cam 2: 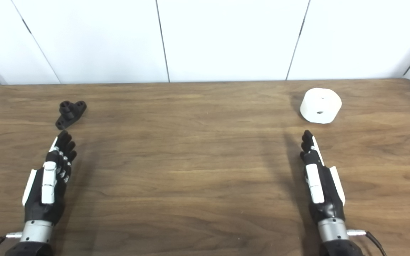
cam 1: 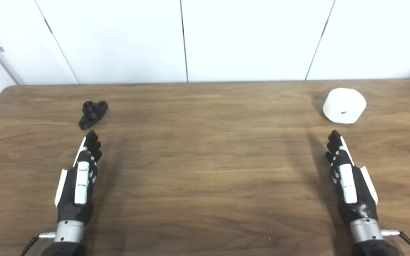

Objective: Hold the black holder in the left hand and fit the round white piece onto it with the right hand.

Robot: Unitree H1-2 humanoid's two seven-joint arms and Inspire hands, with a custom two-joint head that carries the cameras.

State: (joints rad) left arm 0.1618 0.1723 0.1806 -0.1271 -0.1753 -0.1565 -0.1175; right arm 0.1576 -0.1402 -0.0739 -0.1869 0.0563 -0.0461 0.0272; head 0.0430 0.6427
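The black holder (cam 1: 93, 113) lies on the wooden table (cam 1: 205, 160) at the far left, a short peg standing up from its flat base. My left hand (cam 1: 80, 177) rests edge-on just below it, fingers straight, open and holding nothing. At the far right sits the round white piece (cam 1: 344, 105), a thick disc with a small hole in its top. My right hand (cam 1: 347, 177) lies a little nearer than the disc, also open with fingers stretched toward it, not touching it.
A white panelled wall (cam 1: 205, 39) runs behind the table's far edge. Brown tabletop stretches between the two hands.
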